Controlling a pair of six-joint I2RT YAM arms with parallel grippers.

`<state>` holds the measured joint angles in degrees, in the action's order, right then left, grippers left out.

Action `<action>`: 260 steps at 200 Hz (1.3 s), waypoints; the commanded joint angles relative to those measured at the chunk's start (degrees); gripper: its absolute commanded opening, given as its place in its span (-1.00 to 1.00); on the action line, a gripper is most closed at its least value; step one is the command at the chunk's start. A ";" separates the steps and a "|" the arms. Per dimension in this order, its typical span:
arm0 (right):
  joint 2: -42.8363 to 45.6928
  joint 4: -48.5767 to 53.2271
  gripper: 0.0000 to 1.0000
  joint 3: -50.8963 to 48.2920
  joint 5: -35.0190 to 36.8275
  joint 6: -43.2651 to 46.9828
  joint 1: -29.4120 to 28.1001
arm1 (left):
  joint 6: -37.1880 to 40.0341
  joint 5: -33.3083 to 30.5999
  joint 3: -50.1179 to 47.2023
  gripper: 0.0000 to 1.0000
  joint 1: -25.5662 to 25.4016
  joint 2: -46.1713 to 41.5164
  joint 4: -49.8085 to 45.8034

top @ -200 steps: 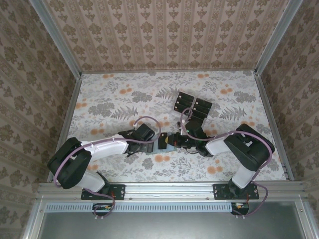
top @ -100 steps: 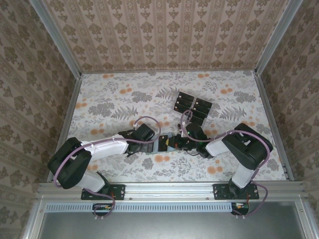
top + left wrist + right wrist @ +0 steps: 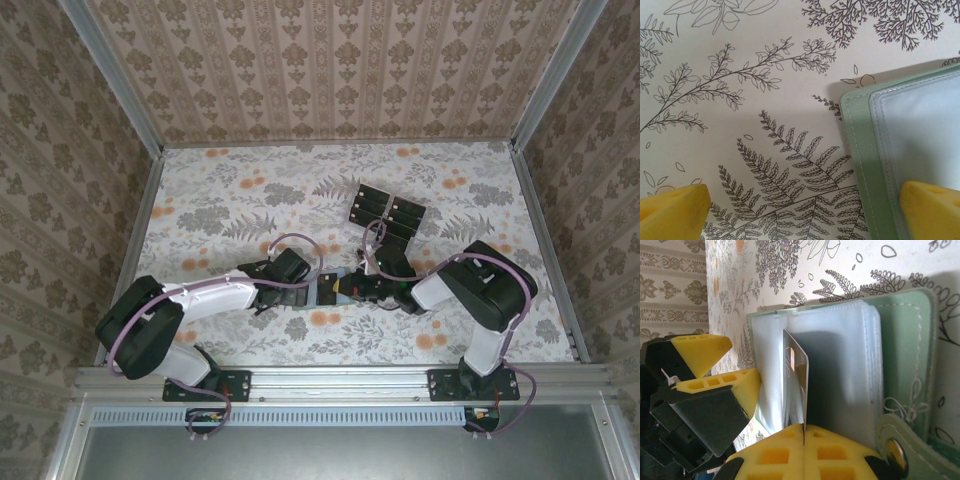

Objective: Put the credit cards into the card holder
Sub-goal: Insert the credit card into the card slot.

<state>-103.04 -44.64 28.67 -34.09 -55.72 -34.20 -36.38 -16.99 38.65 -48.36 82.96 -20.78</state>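
Inserting: right hand [image 3: 804, 429] pinches a card [image 3: 796, 382] edge-on over the holder [image 3: 905, 350]. Left hand [image 3: 802, 212] is wide, straddling the holder's edge. Next, it likely needs sliding into a sleeve [image 3: 840, 365].

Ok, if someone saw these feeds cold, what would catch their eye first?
Mid-table, the right gripper is shut on a credit card, which it holds edge-on over the clear sleeves of the open green card holder. The left gripper is wide open, with one yellow finger over the holder's corner. Behind both arms, more black cards lie clustered on the floral table.
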 commanded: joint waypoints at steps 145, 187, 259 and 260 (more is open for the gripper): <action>-7.44 7.48 -1.00 8.75 -7.75 2.26 0.71 | 0.26 -0.50 0.11 0.99 -0.09 2.18 -1.03; -5.60 11.81 -0.73 10.51 -7.11 3.61 0.63 | 0.50 -0.24 0.98 1.00 -0.11 2.23 -1.19; 5.38 24.75 0.11 9.35 -0.16 8.37 0.61 | 1.22 3.52 -0.16 1.00 5.61 -3.49 -0.23; 5.52 24.94 0.12 9.33 0.05 8.45 0.62 | 1.22 3.53 -0.16 1.00 5.80 -3.67 -0.27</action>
<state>-101.62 -27.49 39.16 -38.81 -50.17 -33.63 -36.32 -14.63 38.87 -44.75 82.83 -19.79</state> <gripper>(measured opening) 0.540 0.997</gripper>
